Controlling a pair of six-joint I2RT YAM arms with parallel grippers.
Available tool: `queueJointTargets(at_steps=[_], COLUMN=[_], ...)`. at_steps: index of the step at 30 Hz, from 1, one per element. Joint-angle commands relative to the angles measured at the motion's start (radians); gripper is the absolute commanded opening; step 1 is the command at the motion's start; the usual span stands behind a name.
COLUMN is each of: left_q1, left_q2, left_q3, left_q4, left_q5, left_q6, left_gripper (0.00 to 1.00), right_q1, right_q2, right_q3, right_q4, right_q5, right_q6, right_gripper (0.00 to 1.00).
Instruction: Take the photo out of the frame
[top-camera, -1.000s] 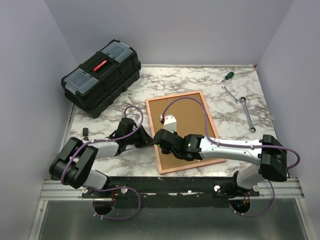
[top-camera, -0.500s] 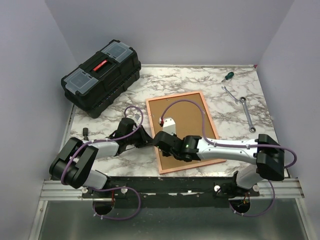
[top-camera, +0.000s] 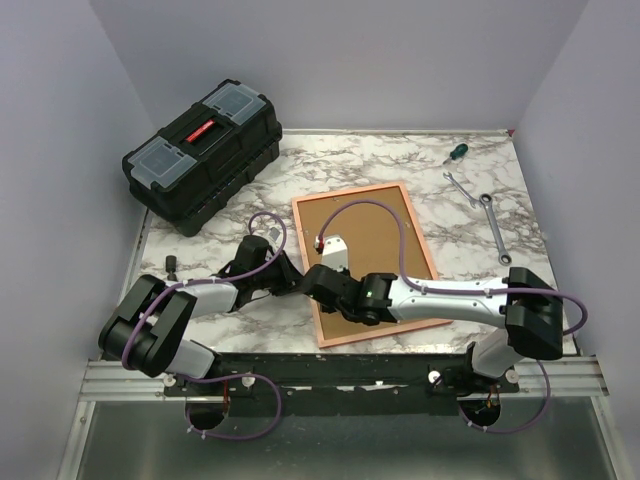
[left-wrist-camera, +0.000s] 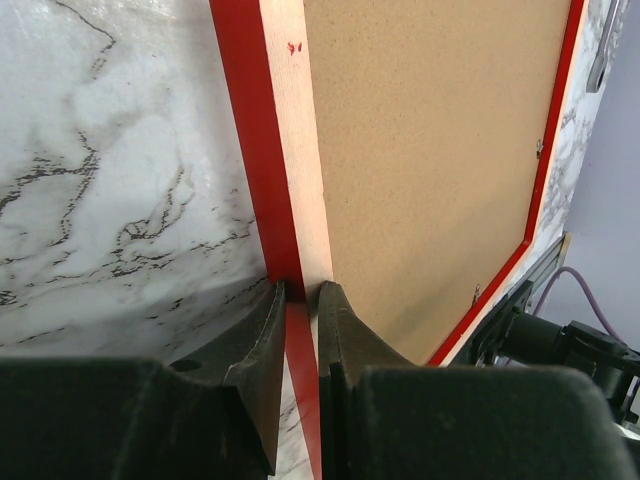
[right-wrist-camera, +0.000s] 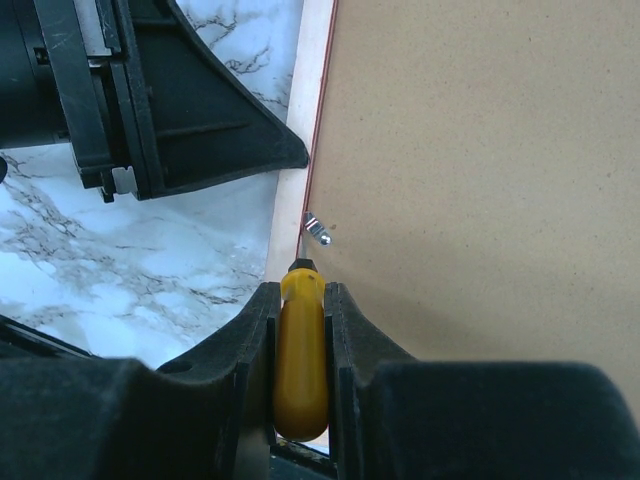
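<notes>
Frame lies face down mid-bench, long axis running near-to-far, with the photo hidden under its brown board; your left gripper pinches the left rail, while your right gripper, clamping a yellow-handled tool, points at the clip just ahead.

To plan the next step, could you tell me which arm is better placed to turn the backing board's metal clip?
Likely right: the right gripper holds a yellow tool, tip beside the clip; the left gripper clamps the frame.
</notes>
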Motion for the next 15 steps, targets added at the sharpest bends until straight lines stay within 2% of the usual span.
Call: queueJointTargets(at_steps=[1,9,15], left_q1=[0.0,-0.001,-0.001], left_q2=[0.056,0.064,0.066], left_q3=[-0.066,-0.064,-0.066], left_q4=[-0.211,-0.208,-0.206], left_q5=[-0.104,-0.104,-0.1], left_q6=[0.063,0.064,0.062], left_gripper=[0.0,0.0,0.0], right_q1=[0.003,0.004,0.002], right_q2=[0.059,0.007,0.048], right_q3=[0.028,0.01,0.052], right_q4=[-0.074,-0.095,-0.088], right_q5=[0.079,0.116,0.137], right_q6=[0.009,0.032,0.018], right_gripper=[0.01,0.0,0.0])
